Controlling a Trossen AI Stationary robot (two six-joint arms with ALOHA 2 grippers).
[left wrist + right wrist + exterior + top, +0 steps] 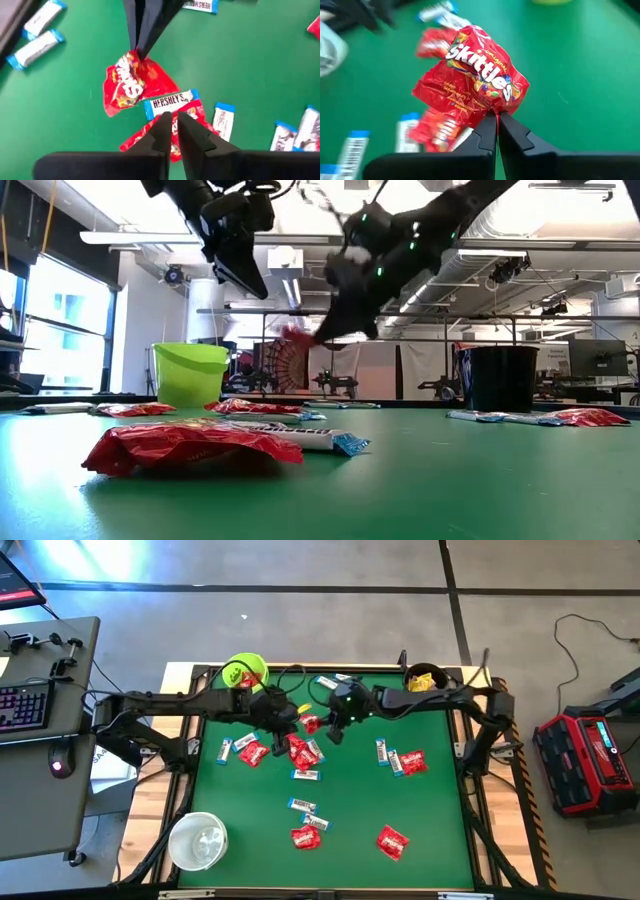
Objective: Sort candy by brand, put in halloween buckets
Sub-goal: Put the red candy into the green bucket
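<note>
Right wrist view: right gripper (pixel 497 120) fingers pinch red Skittles packet (pixel 477 75), lifted off green surface (pixel 580 65).
Left gripper (pixel 172 122): fingers pressed together, empty, beside packet.

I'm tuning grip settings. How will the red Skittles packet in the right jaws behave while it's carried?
The red Skittles packet will probably flop and swing, since the right gripper pinches only one crinkled edge. The glossy wrapper may slip. It looks light, hanging clear of the green table.
</note>
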